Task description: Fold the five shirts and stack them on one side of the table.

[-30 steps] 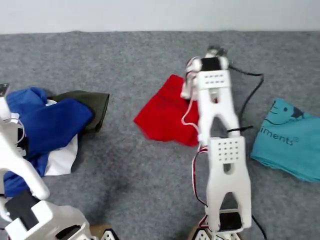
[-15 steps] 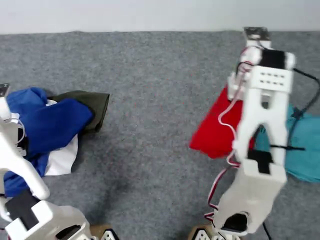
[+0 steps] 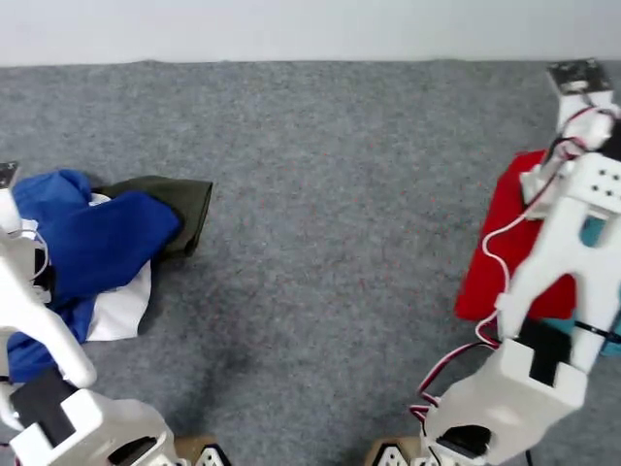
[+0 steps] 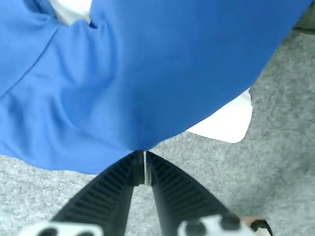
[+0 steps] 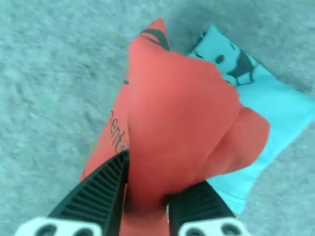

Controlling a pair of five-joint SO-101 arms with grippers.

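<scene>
My right gripper is shut on a red shirt, which hangs bunched from its fingers. In the high view the red shirt is at the table's right side, partly over a folded teal shirt that lies flat under the right arm. At the left lies a loose pile: a blue shirt on top, a white shirt under it and a dark green shirt behind. My left gripper is shut, its tips at the hem of the blue shirt.
Grey carpet covers the table between the pile and the right arm. The left arm stands at the near left beside the pile. A pale wall runs along the far edge.
My right arm has swung from the table's middle to the right, carrying the red shirt until it hangs over the teal one. The left arm and the pile have not moved.
</scene>
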